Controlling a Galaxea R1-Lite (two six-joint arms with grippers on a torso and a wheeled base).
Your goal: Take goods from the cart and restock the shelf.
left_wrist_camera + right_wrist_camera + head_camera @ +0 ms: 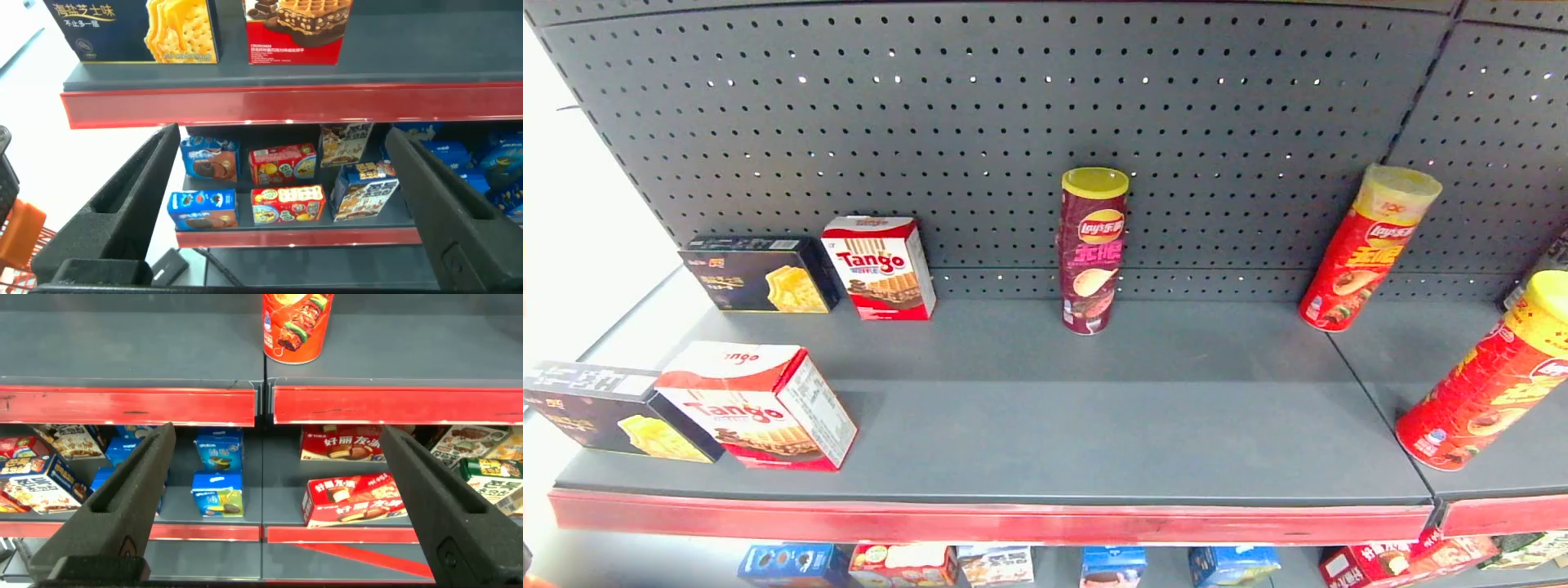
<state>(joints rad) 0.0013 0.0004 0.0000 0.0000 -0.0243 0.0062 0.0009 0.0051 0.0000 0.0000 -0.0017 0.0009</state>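
On the grey shelf [1013, 425], a maroon chip can [1092, 249] is being displayed upright against the pegboard back [1013, 122]. A rear red can [1368, 245] and a front red can [1486, 392] are being displayed to the robot's right. To its left, a rear wafer box [880, 267] is being kept beside a rear black box [760, 275], and a front wafer box [760, 406] beside a front black box [605, 408].

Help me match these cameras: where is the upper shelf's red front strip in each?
Head view: red strip below the wafer box.
Left wrist view: red strip under that wafer box.
Right wrist view: red strip under the red can.
Shared landmark: blue boxes beneath.
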